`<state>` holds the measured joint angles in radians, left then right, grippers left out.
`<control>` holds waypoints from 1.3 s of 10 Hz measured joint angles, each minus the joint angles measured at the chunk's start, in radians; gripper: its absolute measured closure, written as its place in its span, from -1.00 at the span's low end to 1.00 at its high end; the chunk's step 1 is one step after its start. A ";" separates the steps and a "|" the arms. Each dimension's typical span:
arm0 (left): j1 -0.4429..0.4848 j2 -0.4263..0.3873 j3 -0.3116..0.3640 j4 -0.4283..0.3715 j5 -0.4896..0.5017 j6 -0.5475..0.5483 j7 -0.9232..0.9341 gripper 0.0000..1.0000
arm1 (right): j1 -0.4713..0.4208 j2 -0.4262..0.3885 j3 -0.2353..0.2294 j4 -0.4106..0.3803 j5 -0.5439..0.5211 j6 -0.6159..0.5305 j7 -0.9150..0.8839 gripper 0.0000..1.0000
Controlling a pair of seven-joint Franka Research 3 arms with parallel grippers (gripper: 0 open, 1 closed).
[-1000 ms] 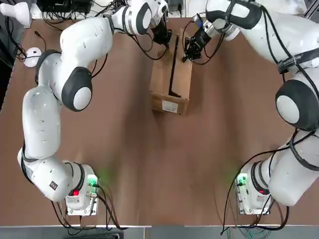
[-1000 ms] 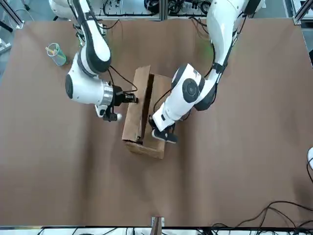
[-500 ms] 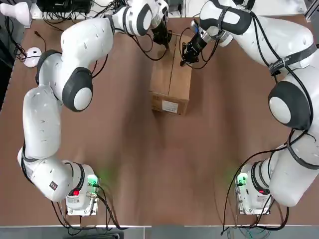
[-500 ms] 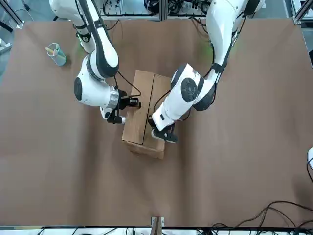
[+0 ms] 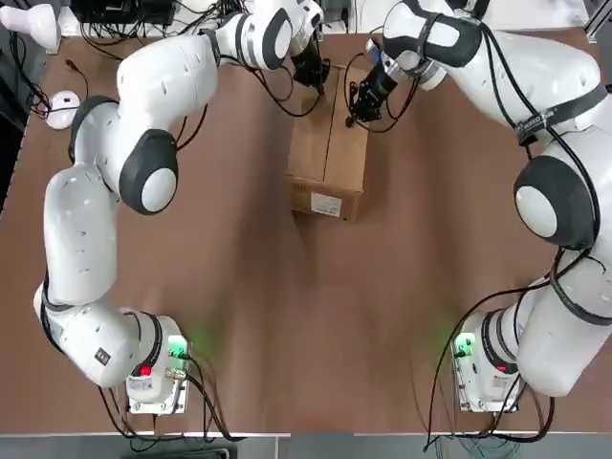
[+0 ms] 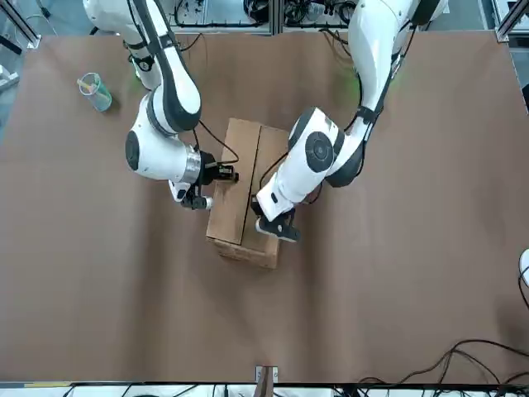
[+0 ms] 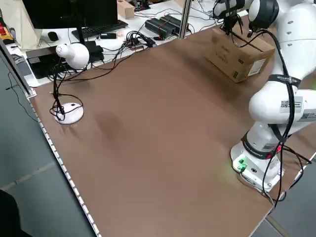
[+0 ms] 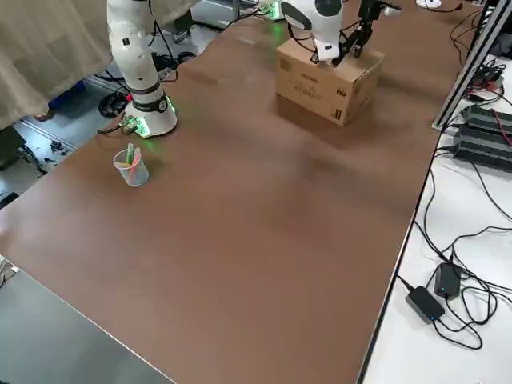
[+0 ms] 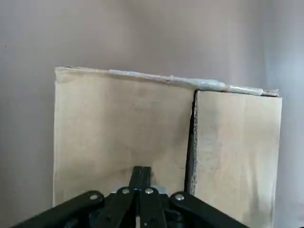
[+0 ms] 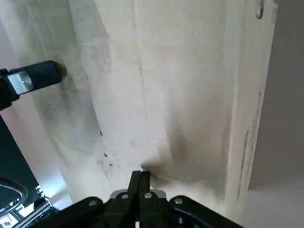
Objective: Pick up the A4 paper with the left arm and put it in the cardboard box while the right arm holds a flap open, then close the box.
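Grippers, left (image 9: 141,173) and right (image 10: 140,178), are shut, empty, at the box (image 5: 327,153) on the brown table (image 5: 258,316).

White arm segments (image 5: 78,234) with dark-grey joint bands and looping black cables (image 5: 595,196).

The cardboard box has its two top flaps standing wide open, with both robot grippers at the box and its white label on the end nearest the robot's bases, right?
Not quite: the two top flaps of the cardboard box are folded down, almost meeting along a narrow seam, as the top view shows. The rest is right.
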<state>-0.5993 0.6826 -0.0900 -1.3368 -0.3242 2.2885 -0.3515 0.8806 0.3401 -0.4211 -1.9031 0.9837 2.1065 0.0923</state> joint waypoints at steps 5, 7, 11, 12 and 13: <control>0.000 0.000 0.000 0.000 0.001 0.001 0.000 0.97 | 0.000 0.006 -0.002 -0.002 0.018 0.002 0.000 0.98; 0.000 -0.001 0.000 0.000 0.001 0.001 0.000 0.97 | 0.000 0.006 -0.002 -0.003 0.021 0.002 -0.001 0.98; 0.001 -0.004 0.000 0.001 0.001 -0.003 0.000 0.97 | 0.000 0.006 -0.002 -0.003 0.023 0.002 -0.001 0.98; 0.001 -0.004 0.000 0.001 0.001 -0.004 0.000 0.97 | 0.000 0.006 -0.002 -0.003 0.024 0.002 -0.001 0.98; 0.001 -0.004 0.000 0.001 0.001 -0.004 -0.001 0.97 | 0.000 0.006 -0.002 -0.002 0.024 0.002 -0.001 0.98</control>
<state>-0.5980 0.6785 -0.0900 -1.3357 -0.3233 2.2847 -0.3521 0.8806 0.3464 -0.4234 -1.9054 1.0078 2.1081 0.0917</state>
